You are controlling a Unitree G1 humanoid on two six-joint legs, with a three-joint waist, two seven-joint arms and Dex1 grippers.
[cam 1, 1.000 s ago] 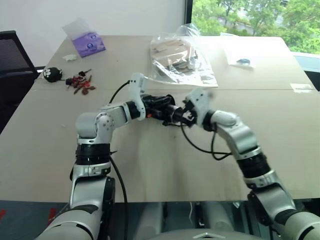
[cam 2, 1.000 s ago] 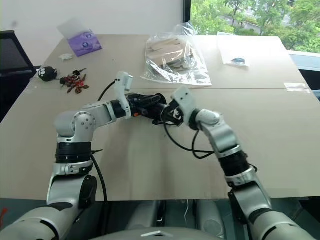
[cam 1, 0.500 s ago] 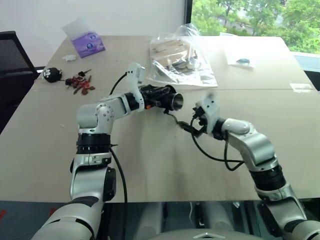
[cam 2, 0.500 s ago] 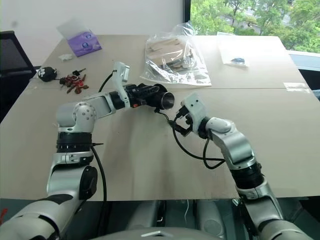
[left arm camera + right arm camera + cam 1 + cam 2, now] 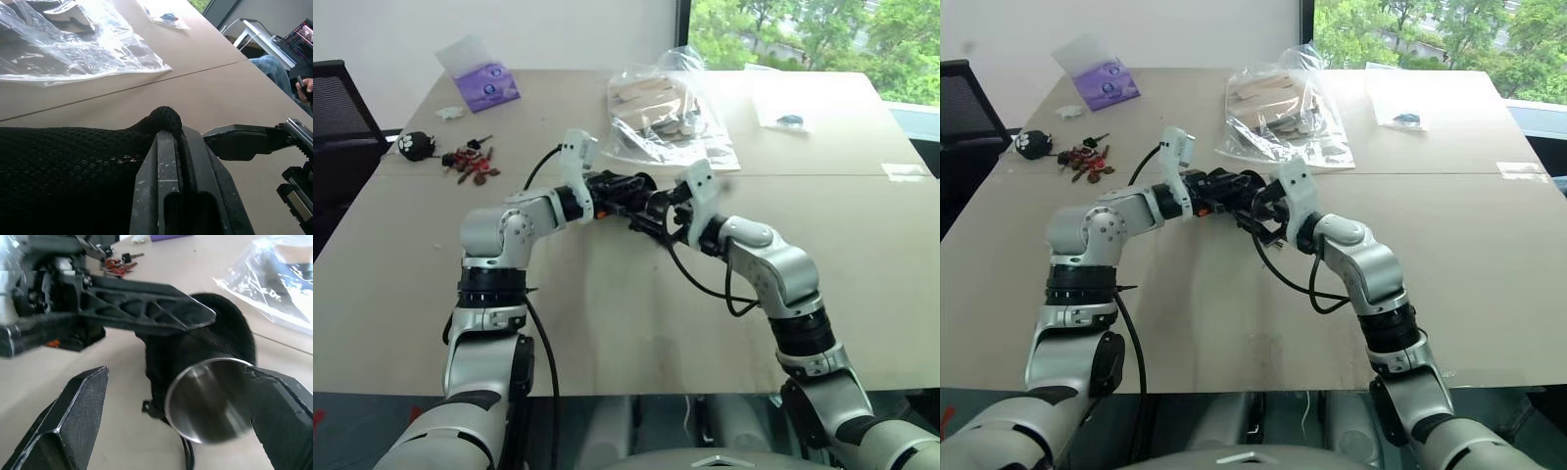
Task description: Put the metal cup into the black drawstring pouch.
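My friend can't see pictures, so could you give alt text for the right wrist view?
A metal cup sticks partway out of a black drawstring pouch, which the left gripper pinches at its edge. The right gripper has its fingers spread wide on either side of the cup, above a tan table.

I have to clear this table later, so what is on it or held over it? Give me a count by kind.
metal cup: 1
black drawstring pouch: 1
clear plastic bags: 2
purple packet: 1
black round toy: 1
bunch of keys: 1
crumpled white tissue: 1
Total: 8
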